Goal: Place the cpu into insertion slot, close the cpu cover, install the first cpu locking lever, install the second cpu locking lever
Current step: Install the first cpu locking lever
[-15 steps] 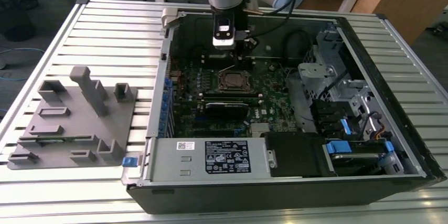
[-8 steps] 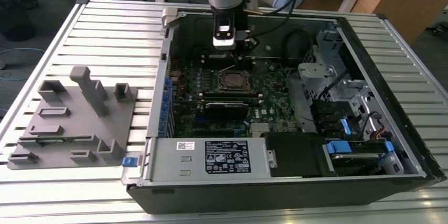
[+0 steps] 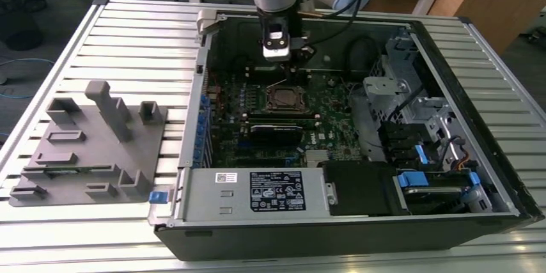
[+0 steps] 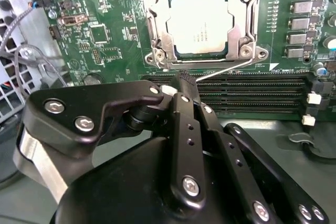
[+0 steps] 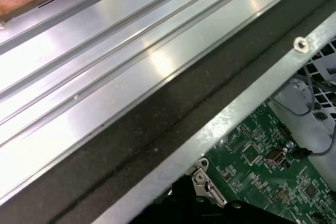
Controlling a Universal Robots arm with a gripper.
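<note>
Little was legible: the black label (image 3: 277, 190) on the power supply box (image 3: 207, 197) and the chip (image 4: 200, 22) carried print too small.

The cpu (image 4: 199, 22) lies flat in the insertion slot (image 4: 156, 56) on the green circuit board (image 4: 105, 30). Its dull silver top shows through the cut-out of the cpu cover (image 4: 245, 22), which lies down over it. A thin wire lever (image 4: 226, 70) slants between the socket and the long black memory slots (image 4: 252, 90). The black tool (image 4: 184, 78), fingers drawn together, has its tip at one end of that lever.
</note>
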